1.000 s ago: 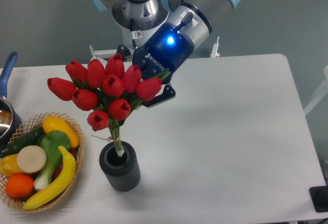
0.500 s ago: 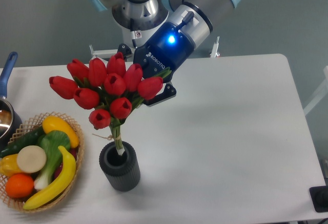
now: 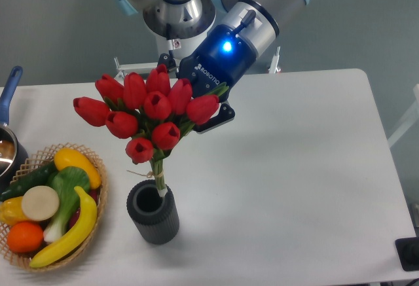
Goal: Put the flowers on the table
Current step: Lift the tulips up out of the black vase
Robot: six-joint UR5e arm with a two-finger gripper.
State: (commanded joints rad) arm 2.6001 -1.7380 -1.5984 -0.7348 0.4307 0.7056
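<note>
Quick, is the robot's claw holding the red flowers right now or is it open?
Gripper: closed on the flowers, gripping the bunch from behind; the stem ends are still just above the dark vase.

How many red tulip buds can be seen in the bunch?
10 buds in the flowers above the vase: four along the top, four in the middle row, two lowest by the stems. Others may be hidden behind.

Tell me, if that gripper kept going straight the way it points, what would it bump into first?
Probably the flowers it already seems to hold; past them, down-left, likely the table or the fruit basket. One view leaves depth unclear.
</note>
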